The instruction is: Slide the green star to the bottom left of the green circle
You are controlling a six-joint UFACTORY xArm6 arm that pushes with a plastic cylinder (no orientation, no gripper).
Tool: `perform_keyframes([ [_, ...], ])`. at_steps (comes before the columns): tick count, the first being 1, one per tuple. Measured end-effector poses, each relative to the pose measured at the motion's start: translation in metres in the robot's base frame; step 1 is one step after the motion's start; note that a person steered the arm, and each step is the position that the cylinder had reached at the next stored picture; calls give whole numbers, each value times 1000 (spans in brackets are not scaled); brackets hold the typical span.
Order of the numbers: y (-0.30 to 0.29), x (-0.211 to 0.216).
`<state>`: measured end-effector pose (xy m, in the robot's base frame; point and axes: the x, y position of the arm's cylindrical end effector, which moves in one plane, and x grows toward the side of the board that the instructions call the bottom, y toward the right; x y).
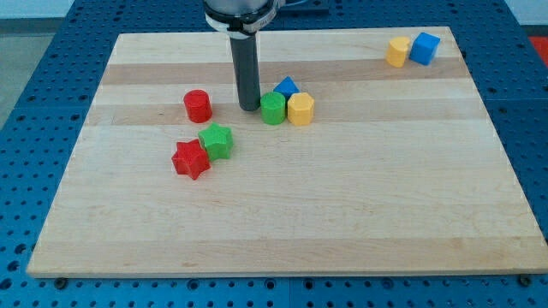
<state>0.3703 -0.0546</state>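
Note:
The green star [217, 140] lies left of the board's middle, touching the red star [190, 159] at its lower left. The green circle [273, 109] stands up and to the right of it, pressed against the yellow block [300, 109] and the blue block [286, 86]. My tip [249, 108] rests on the board just left of the green circle, above and to the right of the green star, apart from the star only.
A red cylinder [198, 105] stands left of the tip. A yellow block [397, 51] and a blue block [424, 48] sit together at the view's top right. The wooden board [342, 197] lies on a blue perforated table.

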Motion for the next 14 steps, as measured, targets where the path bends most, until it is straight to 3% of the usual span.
perform_keyframes([
  [11,3,9],
  [14,-80,16],
])
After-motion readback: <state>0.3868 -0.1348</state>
